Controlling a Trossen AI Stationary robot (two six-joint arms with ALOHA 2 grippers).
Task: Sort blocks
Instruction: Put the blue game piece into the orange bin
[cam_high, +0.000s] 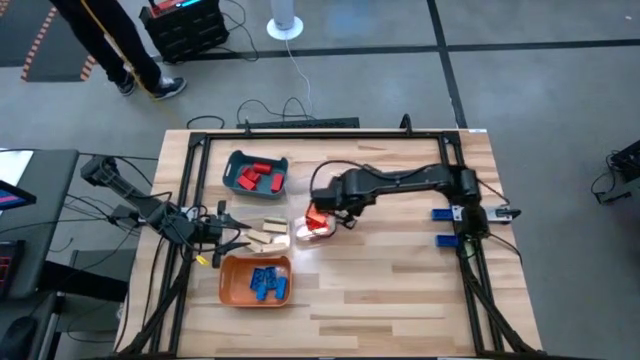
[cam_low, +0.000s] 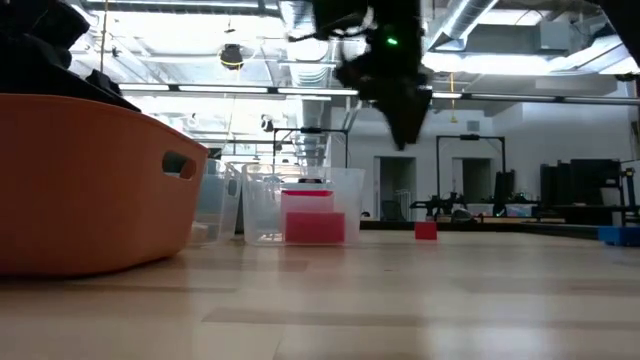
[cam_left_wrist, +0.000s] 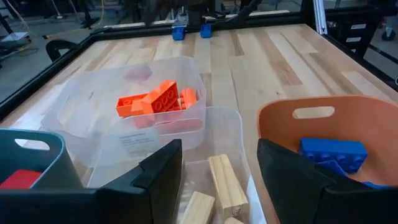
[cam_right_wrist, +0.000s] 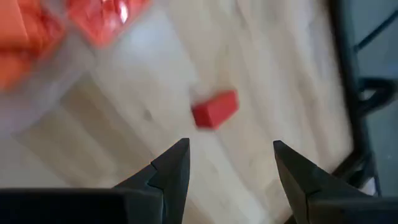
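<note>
right gripper (cam_right_wrist: 230, 163), jaws open and empty, hovers above a loose small red plastic block (cam_right_wrist: 215, 109) at its twelve o'clock; closing off-centre could flick it away. left gripper (cam_left_wrist: 219, 163) waits, jaws open.

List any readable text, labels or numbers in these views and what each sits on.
None readable.
Clear tray: faint print on its wall in the left wrist view, too blurred to read.
Orange blocks, blue blocks, wooden blocks, red block: no markings visible.
</note>
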